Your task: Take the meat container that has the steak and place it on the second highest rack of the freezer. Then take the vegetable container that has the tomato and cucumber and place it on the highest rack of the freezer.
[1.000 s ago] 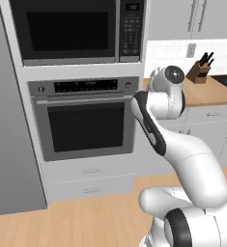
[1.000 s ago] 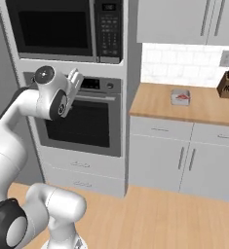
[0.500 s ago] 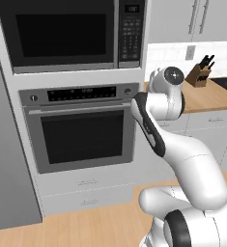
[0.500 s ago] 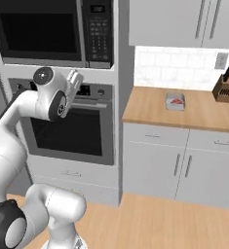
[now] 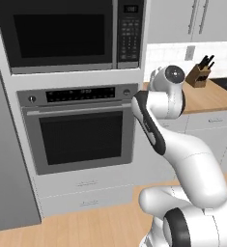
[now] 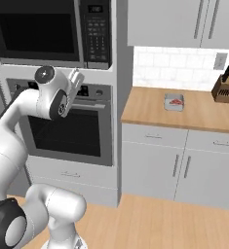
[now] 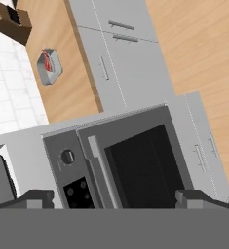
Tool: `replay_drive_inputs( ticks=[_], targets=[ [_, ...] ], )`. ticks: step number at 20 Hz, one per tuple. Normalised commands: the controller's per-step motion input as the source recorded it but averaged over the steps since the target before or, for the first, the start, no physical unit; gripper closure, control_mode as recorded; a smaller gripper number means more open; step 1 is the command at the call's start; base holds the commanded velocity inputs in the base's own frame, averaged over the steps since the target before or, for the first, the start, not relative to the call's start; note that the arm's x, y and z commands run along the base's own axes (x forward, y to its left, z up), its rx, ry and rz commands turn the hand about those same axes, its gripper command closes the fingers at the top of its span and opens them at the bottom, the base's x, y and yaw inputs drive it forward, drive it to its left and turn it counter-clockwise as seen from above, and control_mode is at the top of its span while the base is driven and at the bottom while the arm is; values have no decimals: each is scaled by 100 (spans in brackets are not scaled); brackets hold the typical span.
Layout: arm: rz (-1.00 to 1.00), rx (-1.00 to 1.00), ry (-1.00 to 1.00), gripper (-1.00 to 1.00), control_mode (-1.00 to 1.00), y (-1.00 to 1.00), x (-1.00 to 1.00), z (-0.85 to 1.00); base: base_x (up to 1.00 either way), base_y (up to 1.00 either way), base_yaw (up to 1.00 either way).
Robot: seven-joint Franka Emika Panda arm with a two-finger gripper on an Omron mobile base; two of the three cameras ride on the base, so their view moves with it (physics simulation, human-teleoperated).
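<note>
Steak container (image 6: 174,101) sits on the counter (image 6: 150,108) right of the oven (image 6: 72,131), untouched; the views have slid rightward (base driving), bringing it closer. Gripper (image 6: 76,80) hangs before the oven, jaws wide, empty.

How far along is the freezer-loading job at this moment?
Done: nothing. The meat container with the steak sits on the wooden counter. In hand: nothing; the gripper is open in front of the oven. Left: both container placements.
</note>
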Motion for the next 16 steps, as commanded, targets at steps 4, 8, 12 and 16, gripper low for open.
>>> replay_drive_inputs(
  ticks=[4,8,12,16],
  targets=[
    [0,0,0,-100,100,0,0,0,0,-84,9],
    [0,0,0,-100,100,0,0,0,18,-83,6],
    [0,0,0,-100,100,0,0,0,29,-34,-2],
    [0,0,0,-100,100,0,0,0,0,-17,-7]
  ],
)
